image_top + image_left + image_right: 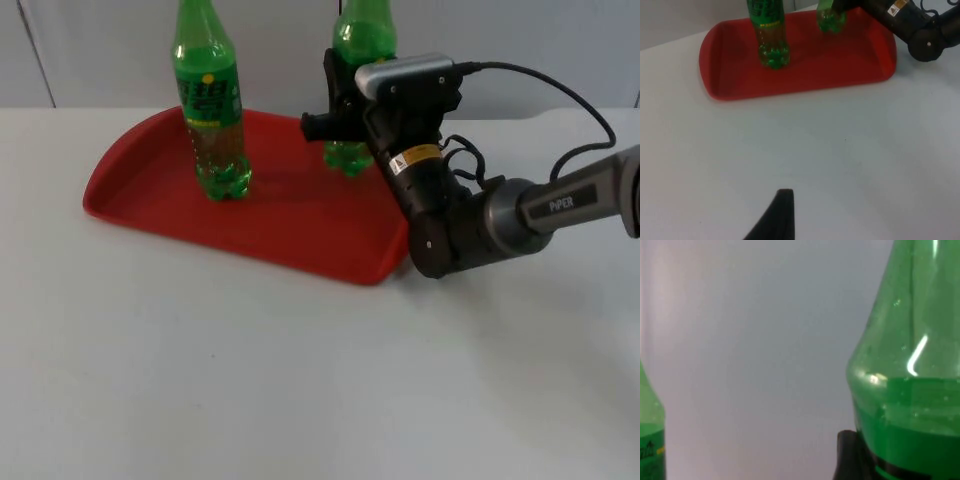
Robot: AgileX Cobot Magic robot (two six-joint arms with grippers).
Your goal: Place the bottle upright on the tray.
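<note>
A red tray lies at the back of the white table. One green bottle stands upright on it. This bottle with a green label is near the tray's left middle, free of any gripper. The other bottle is being lowered onto the tray's back right, and my right gripper is shut on its body. Close up, that bottle has a black finger pressed against its side. My left arm waits over the bare table in front of the tray, with one fingertip in sight.
The right arm reaches over the tray's right end. A grey partition wall rises just behind the tray. White table stretches from the tray's front rim to the near edge.
</note>
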